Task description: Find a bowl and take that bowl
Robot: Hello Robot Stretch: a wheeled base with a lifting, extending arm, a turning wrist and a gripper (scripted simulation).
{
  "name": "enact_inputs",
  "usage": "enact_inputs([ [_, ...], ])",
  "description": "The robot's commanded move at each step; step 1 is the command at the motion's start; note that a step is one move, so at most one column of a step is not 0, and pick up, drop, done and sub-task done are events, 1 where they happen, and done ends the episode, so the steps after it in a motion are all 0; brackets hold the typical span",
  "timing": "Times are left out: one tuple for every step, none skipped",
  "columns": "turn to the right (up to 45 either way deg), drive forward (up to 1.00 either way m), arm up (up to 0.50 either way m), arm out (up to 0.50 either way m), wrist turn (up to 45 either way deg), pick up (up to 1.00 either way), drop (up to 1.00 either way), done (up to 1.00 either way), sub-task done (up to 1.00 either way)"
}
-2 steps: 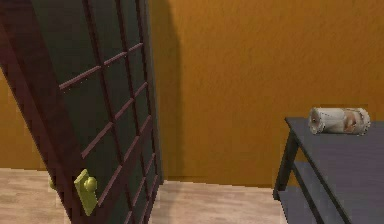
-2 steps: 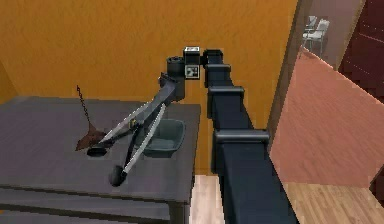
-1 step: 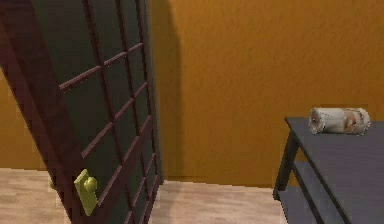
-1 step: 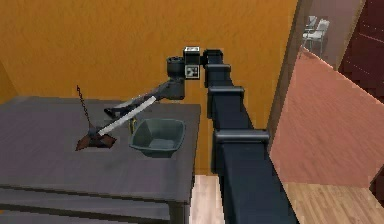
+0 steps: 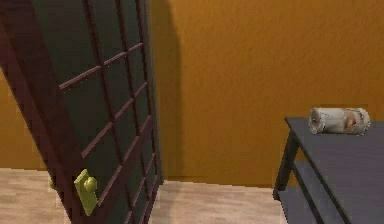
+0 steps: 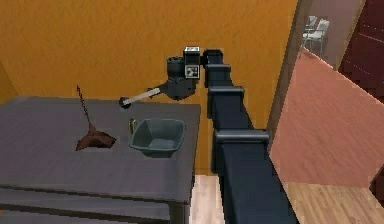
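A dark teal bowl (image 6: 157, 137) with squared sides stands on the dark grey table (image 6: 60, 165) near its right end in the arm side view. My gripper (image 6: 126, 100) hangs above the table, up and left of the bowl, at the end of the dark arm (image 6: 235, 120). Its thin fingers (image 6: 140, 95) point left with only orange wall behind them, so it holds nothing.
A brown lump with a thin upright stick (image 6: 92, 138) lies left of the bowl. In the forward view a dark paned door (image 5: 95, 110) with a yellow handle (image 5: 87, 188) stands left. A dark table (image 5: 335, 165) at right carries a pale roll (image 5: 340, 120). A doorway (image 6: 335, 90) opens right in the arm side view.
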Motion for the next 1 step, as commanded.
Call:
enact_inputs([
  [0.0,0.00,0.00,0.00,39.0,0.00,0.00,0.00,0.00],
])
